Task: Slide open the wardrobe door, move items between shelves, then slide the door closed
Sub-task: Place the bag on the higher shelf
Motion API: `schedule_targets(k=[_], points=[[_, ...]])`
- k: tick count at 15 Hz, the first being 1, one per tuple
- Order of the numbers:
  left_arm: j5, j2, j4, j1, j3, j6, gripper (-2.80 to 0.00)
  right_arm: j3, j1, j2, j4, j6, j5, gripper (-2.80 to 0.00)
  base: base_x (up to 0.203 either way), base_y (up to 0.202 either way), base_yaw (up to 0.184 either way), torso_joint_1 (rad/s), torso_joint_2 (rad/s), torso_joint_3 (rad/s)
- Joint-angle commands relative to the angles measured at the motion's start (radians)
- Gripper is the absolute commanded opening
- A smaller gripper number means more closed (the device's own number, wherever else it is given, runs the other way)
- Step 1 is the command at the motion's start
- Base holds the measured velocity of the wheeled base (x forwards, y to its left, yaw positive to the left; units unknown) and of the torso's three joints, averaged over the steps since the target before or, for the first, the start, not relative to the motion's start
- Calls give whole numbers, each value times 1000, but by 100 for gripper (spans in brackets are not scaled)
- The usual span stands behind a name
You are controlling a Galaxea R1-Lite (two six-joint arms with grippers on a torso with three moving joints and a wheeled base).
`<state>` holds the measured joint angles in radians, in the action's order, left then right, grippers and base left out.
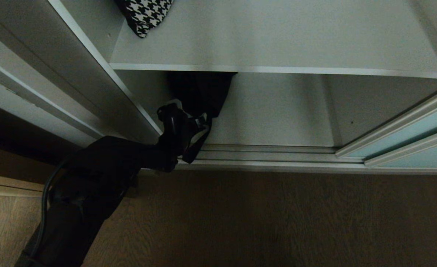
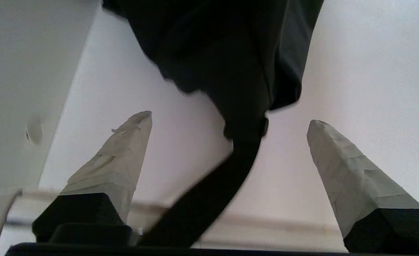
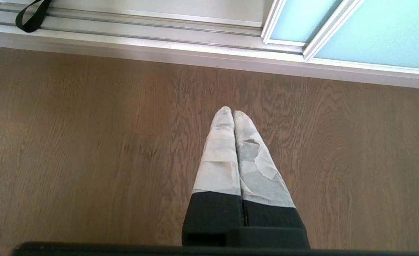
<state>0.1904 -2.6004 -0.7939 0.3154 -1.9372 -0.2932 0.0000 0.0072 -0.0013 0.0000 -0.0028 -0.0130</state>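
Counting: 1 black garment (image 2: 223, 53) | 2 shelves (image 1: 277, 37) | left tool (image 2: 229, 119) spread | right tool (image 3: 233, 113) pressed together

— Where's your left arm?

— Stretched forward and low, its black sleeved forearm angling up from the lower left, wrist bent. Your left gripper (image 1: 188, 128) has its taped fingers (image 2: 124, 156) spread wide, nothing pinched between them.

— And your right?

— Your right gripper (image 3: 233, 113) angles down (out of the head view), its taped fingertips (image 3: 223, 121) pressed together, holding nothing.
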Motion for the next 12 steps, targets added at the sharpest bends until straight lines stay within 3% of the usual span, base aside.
schedule_targets(k=[1, 3, 7, 12], points=[[0, -48, -106, -13, 0, 22, 0, 0, 0, -2, 0, 0, -1, -280, 0, 0, 0, 0, 0, 0], [-11, -71, -165, -32, -2, 39, 0, 0, 0, -2, 0, 0, -1, -280, 0, 0, 0, 0, 0, 0], [-69, -106, -176, -50, -9, 38, 0, 0, 0, -2, 0, 0, -1, -280, 0, 0, 0, 0, 0, 0], [-67, -111, -242, -49, -9, 43, 0, 0, 0, -2, 0, 0, -1, -280, 0, 0, 0, 0, 0, 0]])
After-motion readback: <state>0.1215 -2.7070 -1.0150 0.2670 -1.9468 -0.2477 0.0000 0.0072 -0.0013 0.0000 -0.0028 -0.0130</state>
